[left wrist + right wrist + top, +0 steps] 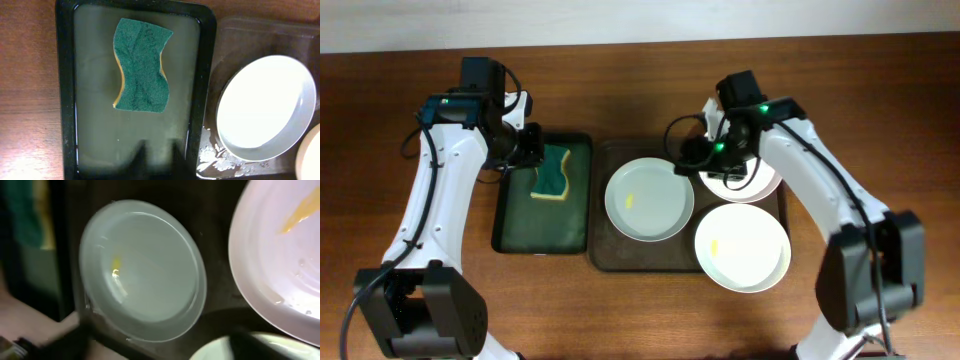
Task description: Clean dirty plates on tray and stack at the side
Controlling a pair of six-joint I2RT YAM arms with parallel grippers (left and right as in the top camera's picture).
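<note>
Three white plates lie on the brown tray (610, 252). The middle plate (649, 199) has a small yellow smear. The front right plate (742, 247) has one too and overhangs the tray's front rim. The back right plate (757, 184) is partly hidden under my right arm. My right gripper (705, 158) is open above the tray's back edge between the middle and back right plates. In the right wrist view its fingers (165, 345) spread wide near the smeared plate (145, 270). My left gripper (525, 150) hovers nearly closed and empty (156, 155) over the green tray.
A green and yellow sponge (552, 172) lies in the narrow dark green tray (515, 230), left of the brown tray; it also shows in the left wrist view (142, 65). White foam flecks (215, 157) sit on the brown tray's floor. Bare wooden table surrounds both trays.
</note>
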